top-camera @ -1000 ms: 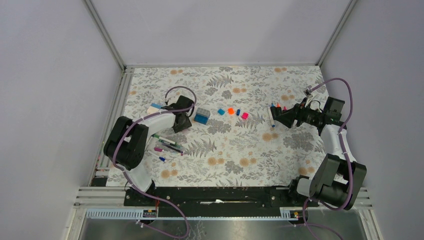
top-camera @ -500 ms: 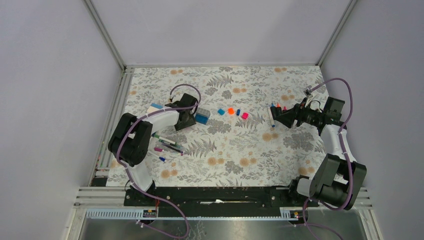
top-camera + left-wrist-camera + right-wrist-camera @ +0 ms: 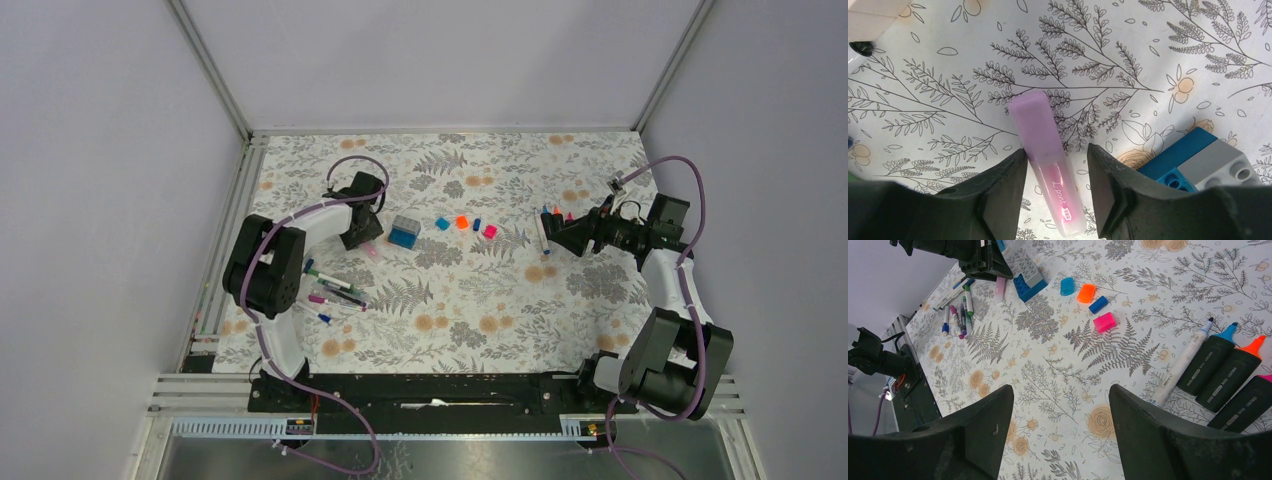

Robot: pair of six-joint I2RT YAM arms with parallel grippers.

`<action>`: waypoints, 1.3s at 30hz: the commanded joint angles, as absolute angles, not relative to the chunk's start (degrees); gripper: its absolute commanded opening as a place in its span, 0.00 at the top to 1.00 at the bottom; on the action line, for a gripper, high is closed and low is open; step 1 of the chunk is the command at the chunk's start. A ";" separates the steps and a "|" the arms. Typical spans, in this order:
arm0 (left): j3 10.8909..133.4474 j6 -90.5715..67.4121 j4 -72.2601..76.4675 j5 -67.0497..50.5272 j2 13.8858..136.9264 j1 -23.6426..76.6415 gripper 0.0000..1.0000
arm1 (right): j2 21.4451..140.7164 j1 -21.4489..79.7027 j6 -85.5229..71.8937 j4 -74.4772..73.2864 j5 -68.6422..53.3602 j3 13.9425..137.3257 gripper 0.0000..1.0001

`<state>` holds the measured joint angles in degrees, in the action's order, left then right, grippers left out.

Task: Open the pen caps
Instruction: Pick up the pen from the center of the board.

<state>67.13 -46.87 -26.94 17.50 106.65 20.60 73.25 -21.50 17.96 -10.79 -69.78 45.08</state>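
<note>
Dotting floral-print table (image 3: 480, 295), 4 loose pen caps (image 3: 461, 221), lilac walls (image 3: 440, 60)

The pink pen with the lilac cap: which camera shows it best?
The left wrist view: the pink pen fills the middle of the picture, its lilac cap plainly on. The top view shows only a pink speck beside the blue-and-grey block; the right wrist view shows a small, far-off sliver.
</note>
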 commanded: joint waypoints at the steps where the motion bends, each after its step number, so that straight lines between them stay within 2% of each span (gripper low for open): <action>1: 66.32 -49.07 -32.87 16.64 112.20 19.77 0.50 | 71.92 -21.71 17.92 -9.31 -71.81 44.94 0.23; 6: 65.59 -49.90 -32.62 15.64 112.40 19.76 0.54 | 71.90 -21.71 17.84 -9.23 -71.89 44.92 0.23; 9: 64.95 -50.01 -32.15 14.84 112.37 19.78 0.68 | 71.85 -21.71 17.84 -9.31 -71.89 44.95 0.23; 11: 64.11 -49.55 -31.49 14.65 112.21 19.78 0.70 | 71.81 -21.71 17.84 -9.32 -71.89 44.93 0.23; 16: 63.32 -47.07 -30.80 15.29 110.87 19.85 0.89 | 71.87 -21.71 17.93 -9.31 -71.95 44.88 0.23; 19: 63.05 -44.97 -30.02 16.02 107.68 19.91 0.94 | 71.89 -21.71 18.01 -9.32 -72.27 44.87 0.23; 29: 58.25 -39.37 -24.06 11.58 93.42 21.49 1.00 | 72.11 -21.62 18.07 -9.30 -76.19 44.32 0.22; 39: 46.79 -33.69 -1.71 -4.91 78.74 28.13 1.00 | 72.76 -15.09 17.85 -9.32 -76.13 44.22 0.22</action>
